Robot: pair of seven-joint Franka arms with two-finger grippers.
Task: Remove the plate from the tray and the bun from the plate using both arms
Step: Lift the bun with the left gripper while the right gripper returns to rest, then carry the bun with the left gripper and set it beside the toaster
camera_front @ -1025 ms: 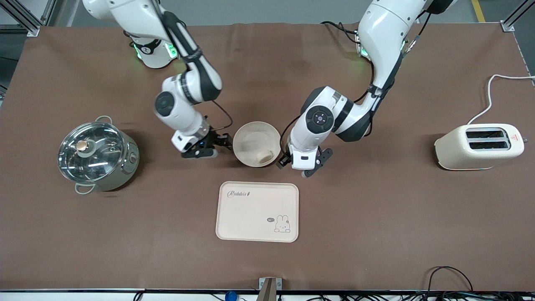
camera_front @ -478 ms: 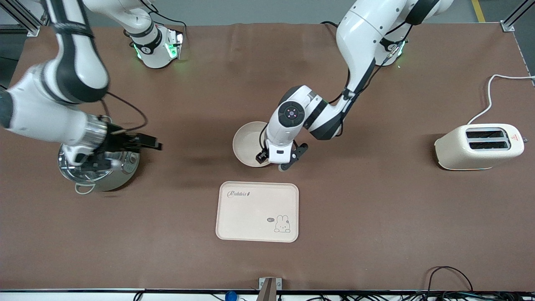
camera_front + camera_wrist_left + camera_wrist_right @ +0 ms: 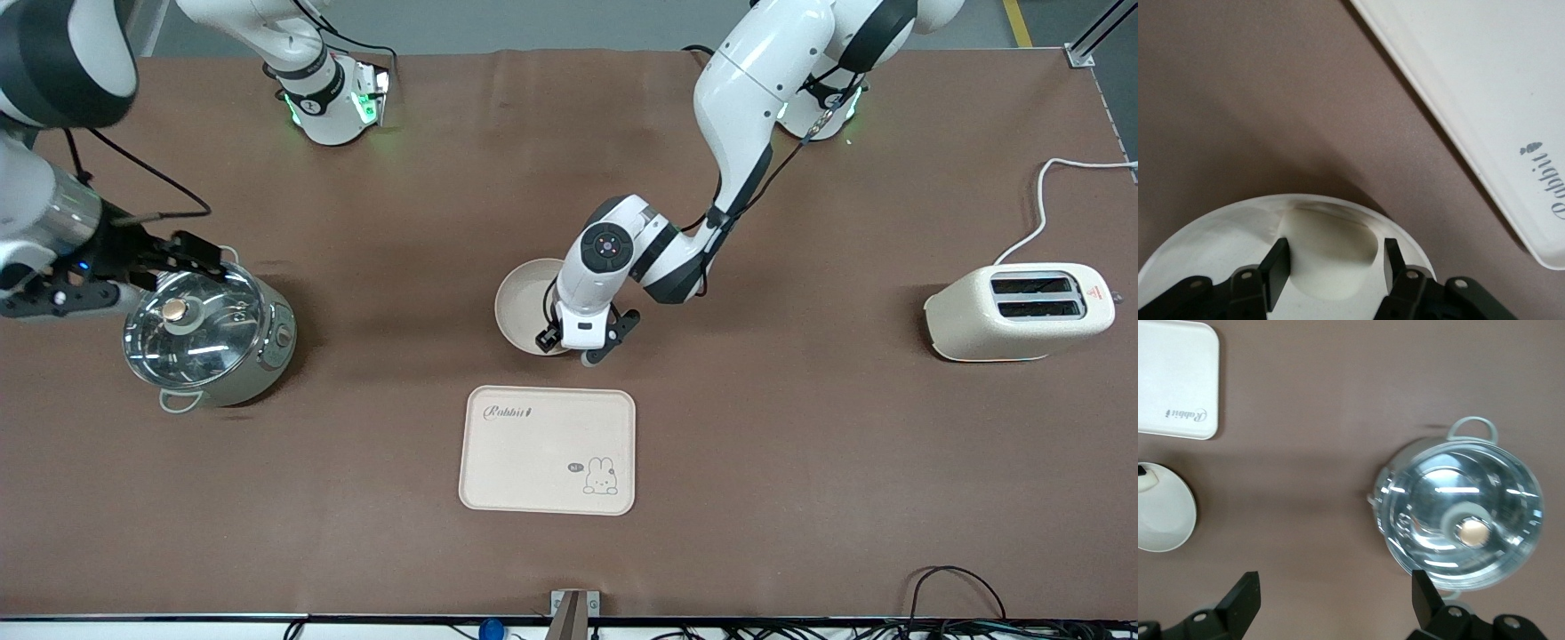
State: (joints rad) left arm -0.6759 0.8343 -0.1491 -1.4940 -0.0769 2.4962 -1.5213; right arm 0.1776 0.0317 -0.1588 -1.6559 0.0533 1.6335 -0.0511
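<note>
Centre frame: plate (image 3: 520, 302), with bun (image 3: 1331, 260) in it between left gripper (image 3: 578, 342) fingers. Directly below: tray (image 3: 548, 450). Far left: pot (image 3: 206, 332), right gripper (image 3: 133, 267) at its upper-left edge. Far right: toaster (image 3: 1019, 313).

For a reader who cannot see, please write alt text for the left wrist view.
The left hand, fingers open, sits over the plate with the pale bun between its fingertips. The cream tray lies apart from the plate on the brown table.
</note>
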